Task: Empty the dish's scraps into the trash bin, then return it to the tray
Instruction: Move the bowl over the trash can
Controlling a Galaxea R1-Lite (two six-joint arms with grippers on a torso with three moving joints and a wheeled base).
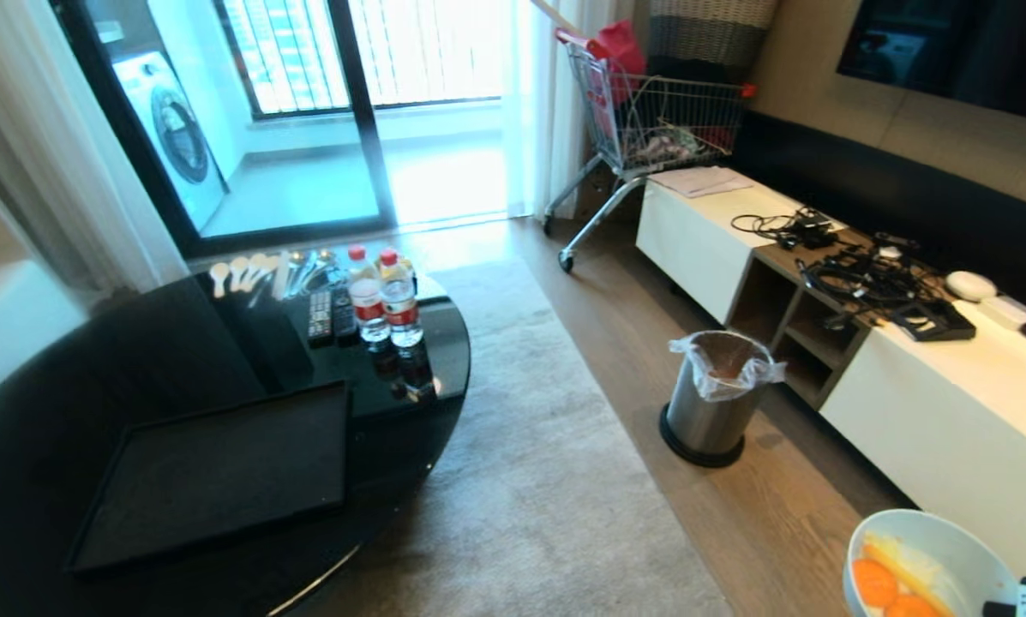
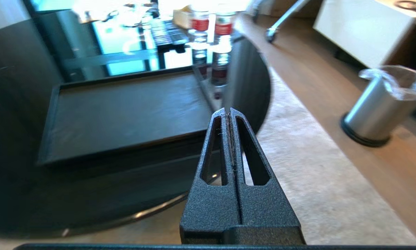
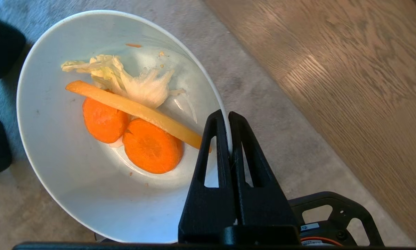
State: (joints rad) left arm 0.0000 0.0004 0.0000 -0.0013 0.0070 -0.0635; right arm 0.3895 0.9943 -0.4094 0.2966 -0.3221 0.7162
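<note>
The dish [image 3: 72, 180], a small white bowl, hangs above the carpet with my right gripper [image 3: 227, 116] shut on its rim. In it lie the scraps [image 3: 138, 114]: two orange carrot slices, a long yellow strip and pale cabbage bits. The head view shows the dish [image 1: 950, 536] at the lower right corner, near the steel trash bin [image 1: 714, 403] with its clear bag liner. The black tray [image 1: 221, 476] lies bare on the round black table. My left gripper [image 2: 227, 111] is shut on nothing, hanging in front of the tray [image 2: 124, 114]; the trash bin [image 2: 381, 107] is off to its side.
Two water bottles [image 1: 384, 296], remotes and spoons stand at the far side of the glossy black table [image 1: 427, 343]. A white low cabinet [image 1: 950, 411] with cables runs along the right wall just behind the bin. A shopping cart [image 1: 650, 128] stands at the back.
</note>
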